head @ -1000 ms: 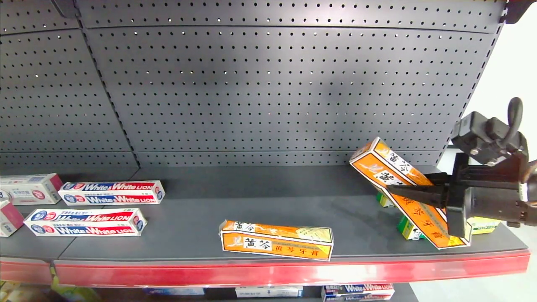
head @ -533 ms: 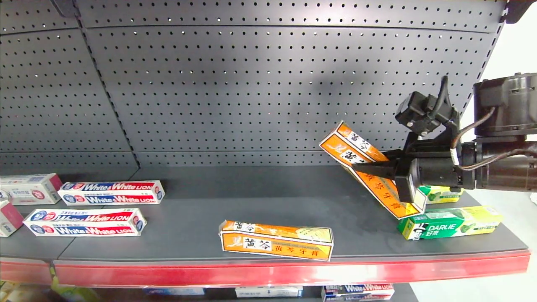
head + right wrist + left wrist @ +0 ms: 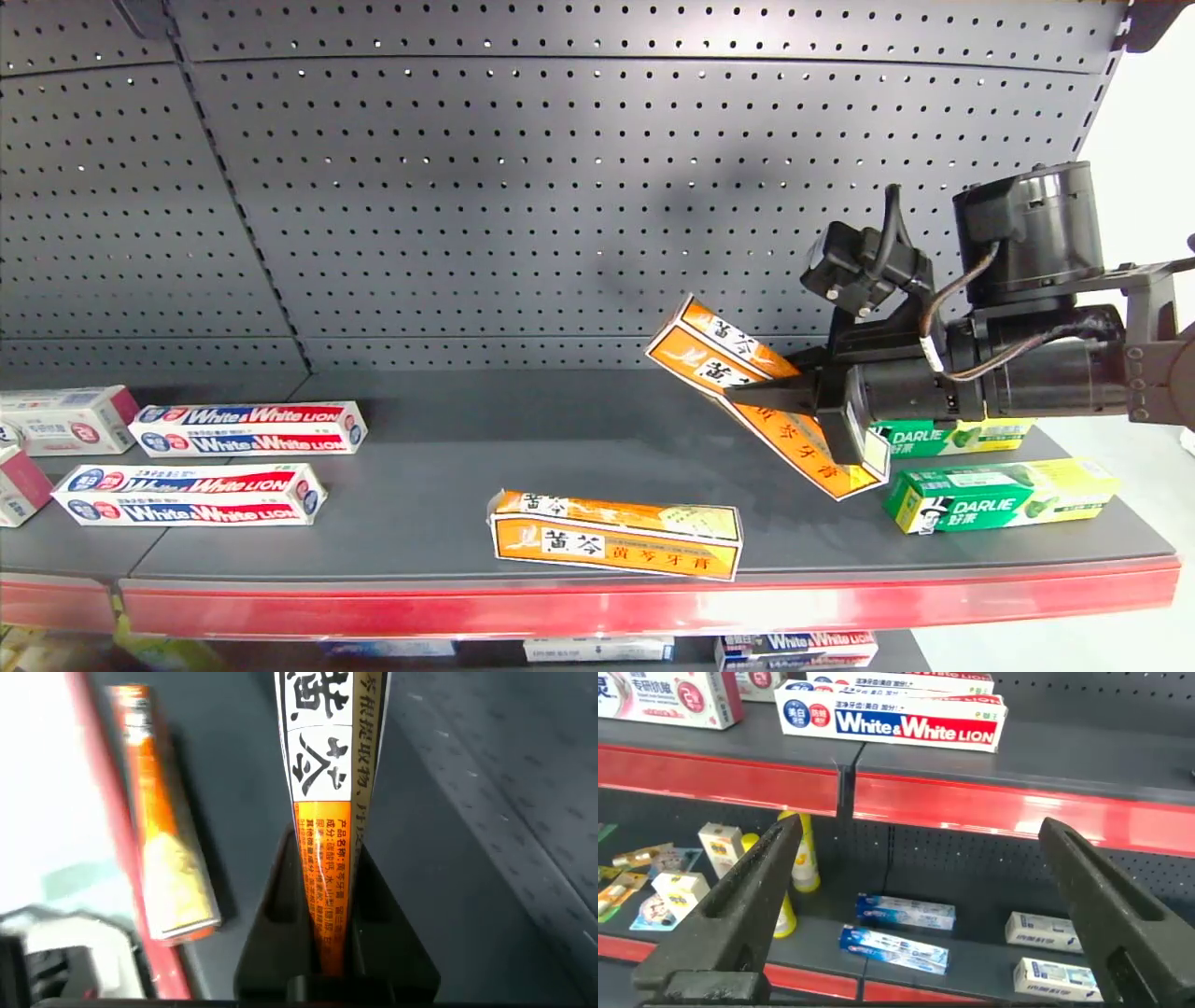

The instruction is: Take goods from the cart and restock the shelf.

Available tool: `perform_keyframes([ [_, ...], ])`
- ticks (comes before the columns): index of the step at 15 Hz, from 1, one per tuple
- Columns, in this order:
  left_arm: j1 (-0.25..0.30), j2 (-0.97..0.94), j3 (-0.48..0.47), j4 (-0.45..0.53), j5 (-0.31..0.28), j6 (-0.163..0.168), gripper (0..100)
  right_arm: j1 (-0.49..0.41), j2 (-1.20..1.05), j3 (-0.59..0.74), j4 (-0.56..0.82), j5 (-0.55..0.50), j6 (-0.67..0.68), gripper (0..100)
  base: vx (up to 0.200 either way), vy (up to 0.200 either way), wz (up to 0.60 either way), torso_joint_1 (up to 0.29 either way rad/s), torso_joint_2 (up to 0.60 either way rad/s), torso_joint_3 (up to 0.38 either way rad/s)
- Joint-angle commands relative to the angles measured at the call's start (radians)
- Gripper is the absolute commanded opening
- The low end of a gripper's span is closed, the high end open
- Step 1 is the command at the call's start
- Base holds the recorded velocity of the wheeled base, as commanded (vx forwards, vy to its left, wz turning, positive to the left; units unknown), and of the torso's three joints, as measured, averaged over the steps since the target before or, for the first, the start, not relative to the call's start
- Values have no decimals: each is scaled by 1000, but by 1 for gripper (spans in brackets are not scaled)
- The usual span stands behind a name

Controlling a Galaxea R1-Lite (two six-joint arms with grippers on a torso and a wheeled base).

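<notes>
Lying at the far left of the dark grey metal shelf (image 3: 448, 467) are pink-and-white cardboard cartons (image 3: 65, 420), and just to their right two long white toothpaste boxes with red and blue print (image 3: 247, 427), one behind the other. The left gripper (image 3: 923, 831) hangs in front of the shelf's red front lip (image 3: 990, 798), below those white boxes, its black fingers (image 3: 747, 896) spread wide. Near the middle of the front edge a flat orange cardboard toothpaste box (image 3: 616, 535) rests lengthwise. To its right and farther back, the right gripper (image 3: 794, 401) has its fingers clamped on a second orange cardboard toothpaste box (image 3: 719, 350). This box is tilted, its upper end toward the grey perforated back panel (image 3: 560, 187) and its lower end down by the shelf surface; whether it touches cannot be told. Just beside that lower end lie two green-and-yellow toothpaste boxes (image 3: 1004, 493), flat on the shelf's right end.
</notes>
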Motion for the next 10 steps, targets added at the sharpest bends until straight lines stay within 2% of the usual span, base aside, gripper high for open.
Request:
perform_keyframes([
  [1,1,0,0,-1,1,0,100,-1,22,-40,33,18,-17,0,0,0,0,0,0,0],
  [3,1,0,0,-1,1,0,100,-12,42,-99,115,75,-40,0,0,0,0,0,0,0],
  [6,1,0,0,-1,1,0,100,-24,117,-162,120,126,-82,0,0,0,0,0,0,0],
  [10,1,0,0,-1,-1,0,100,-23,201,-238,135,137,-86,0,0,0,0,0,0,0],
])
